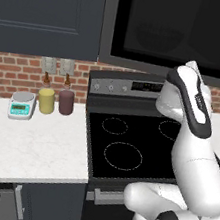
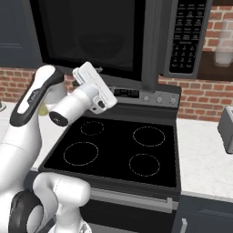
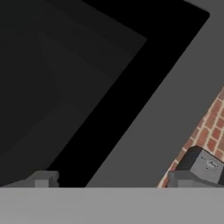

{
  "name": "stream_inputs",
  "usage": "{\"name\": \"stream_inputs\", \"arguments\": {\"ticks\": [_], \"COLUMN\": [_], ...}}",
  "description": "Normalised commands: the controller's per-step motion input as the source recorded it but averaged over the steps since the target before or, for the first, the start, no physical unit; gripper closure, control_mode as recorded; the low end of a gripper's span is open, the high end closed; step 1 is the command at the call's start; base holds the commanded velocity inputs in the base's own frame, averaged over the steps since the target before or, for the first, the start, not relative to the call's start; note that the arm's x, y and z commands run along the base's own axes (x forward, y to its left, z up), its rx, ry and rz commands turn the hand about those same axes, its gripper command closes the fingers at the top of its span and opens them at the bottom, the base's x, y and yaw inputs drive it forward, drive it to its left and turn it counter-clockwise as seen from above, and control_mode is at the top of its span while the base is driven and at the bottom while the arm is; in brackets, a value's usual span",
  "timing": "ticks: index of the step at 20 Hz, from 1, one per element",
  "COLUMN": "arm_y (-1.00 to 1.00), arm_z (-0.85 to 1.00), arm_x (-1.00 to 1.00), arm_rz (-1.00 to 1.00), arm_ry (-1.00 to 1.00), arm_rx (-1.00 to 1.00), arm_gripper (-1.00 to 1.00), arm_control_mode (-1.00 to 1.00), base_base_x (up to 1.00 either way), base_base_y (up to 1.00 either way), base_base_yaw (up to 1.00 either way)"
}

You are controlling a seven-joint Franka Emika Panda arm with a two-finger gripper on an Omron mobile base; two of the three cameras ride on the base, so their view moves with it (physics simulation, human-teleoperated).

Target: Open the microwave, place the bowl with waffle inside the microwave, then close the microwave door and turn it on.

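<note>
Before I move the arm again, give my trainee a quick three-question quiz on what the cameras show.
1. True or false: the microwave door is shut.
2. What sits left of the yellow jar on the counter? A) kitchen scale B) toaster C) kettle
3. Fill in: the gripper is ___ and holds nothing.

Key: 1 false; 2 A; 3 open.
</note>
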Motion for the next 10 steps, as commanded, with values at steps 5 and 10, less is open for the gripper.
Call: {"name": "stream_inputs", "arguments": {"ticks": [5,10], "arm_y": [0.0,0.0], "arm_z": [0.43,0.4], "arm_x": [0.21,0.19], "arm_rz": [0.11,0.04], "arm_ry": [0.18,0.22], "arm_rx": [0.0,0.0], "arm_gripper": [-1.0,-1.0], "arm_control_mode": [-1.0,-1.0], "base_base_x": [0.0,0.0], "base_base_y": [0.0,0.0], "base_base_yaw": [0.0,0.0]}}
